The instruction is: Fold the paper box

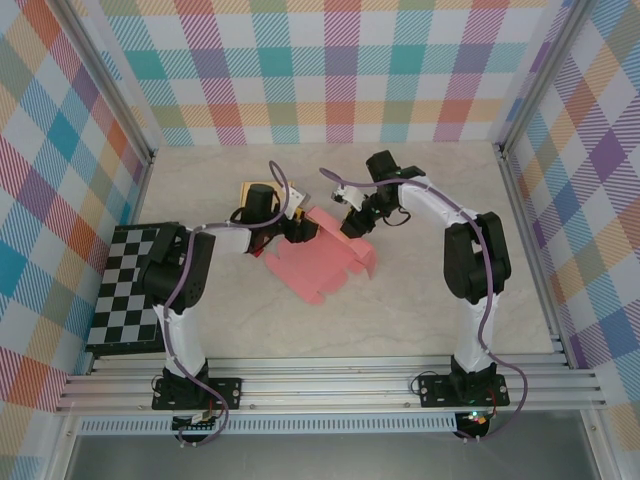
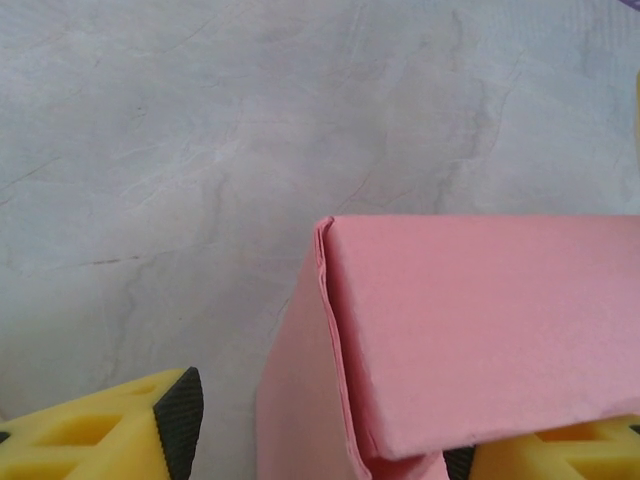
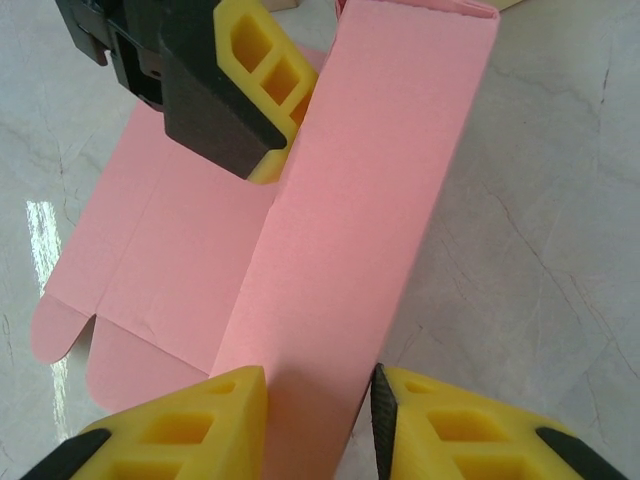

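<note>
The pink paper box (image 1: 320,268) lies partly flat in the middle of the table, with one long panel (image 3: 380,200) folded up. My right gripper (image 3: 318,400) is closing on the near end of that raised panel, a yellow finger (image 3: 190,425) on each side. My left gripper (image 2: 320,440) is open and straddles the panel's folded edge (image 2: 335,330): its right finger (image 2: 560,455) sits under the paper, and its left finger (image 2: 120,430) stands clear of it. In the top view the left gripper (image 1: 298,228) and right gripper (image 1: 352,222) face each other across the box's far edge.
A black-and-white checkered board (image 1: 125,285) lies at the table's left edge beside the left arm. A small tan object (image 1: 262,190) sits just behind the left gripper. Plaid walls enclose the table on three sides, and a metal rail (image 1: 330,385) runs along the front.
</note>
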Available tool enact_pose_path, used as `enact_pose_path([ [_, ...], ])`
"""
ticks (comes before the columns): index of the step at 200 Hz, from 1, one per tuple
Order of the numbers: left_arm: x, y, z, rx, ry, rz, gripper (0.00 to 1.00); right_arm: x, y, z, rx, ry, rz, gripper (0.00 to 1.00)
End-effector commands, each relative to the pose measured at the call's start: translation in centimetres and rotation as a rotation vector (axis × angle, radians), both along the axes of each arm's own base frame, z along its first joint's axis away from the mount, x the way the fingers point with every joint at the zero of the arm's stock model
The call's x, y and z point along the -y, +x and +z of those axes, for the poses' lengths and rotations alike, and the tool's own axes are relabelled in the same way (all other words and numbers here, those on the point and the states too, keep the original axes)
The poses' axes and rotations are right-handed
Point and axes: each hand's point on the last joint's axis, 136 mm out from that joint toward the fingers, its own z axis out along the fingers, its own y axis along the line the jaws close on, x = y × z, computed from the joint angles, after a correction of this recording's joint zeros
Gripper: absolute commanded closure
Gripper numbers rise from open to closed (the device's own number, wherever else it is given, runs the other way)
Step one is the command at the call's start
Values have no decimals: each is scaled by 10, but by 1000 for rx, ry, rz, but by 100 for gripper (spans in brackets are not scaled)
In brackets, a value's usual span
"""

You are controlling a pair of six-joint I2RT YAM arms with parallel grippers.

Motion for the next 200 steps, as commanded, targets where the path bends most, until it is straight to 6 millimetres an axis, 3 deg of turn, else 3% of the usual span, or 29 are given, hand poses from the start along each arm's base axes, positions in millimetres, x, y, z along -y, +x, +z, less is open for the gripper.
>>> enact_pose_path([
  [1,3,-2,2,6,-2,-89,40,8,-17,-8,-48,-33,21,66],
  [29,12,-10,0,46,35,-132,50,8,-16,-8,-48,-32,19,66],
  [51,18,-18,-5,79,94,-139,79,7,-16,-8,-56,-23,12,66],
  [58,20,-21,-7,90,112,-134,84,6,-16,-7,-60,-17,7,66],
  [96,17,-31,-2,160,129,-18,86,0,-17,4,-76,38,-37,67],
  [136,16,-36,4,127,127,217,85,-1,-7,15,-124,96,-252,68],
  [166,15,-38,-3,99,155,347,85,0,-7,8,-170,106,-394,68],
  [200,-6,-35,-15,77,230,485,83,5,-4,-11,-235,53,-532,68],
])
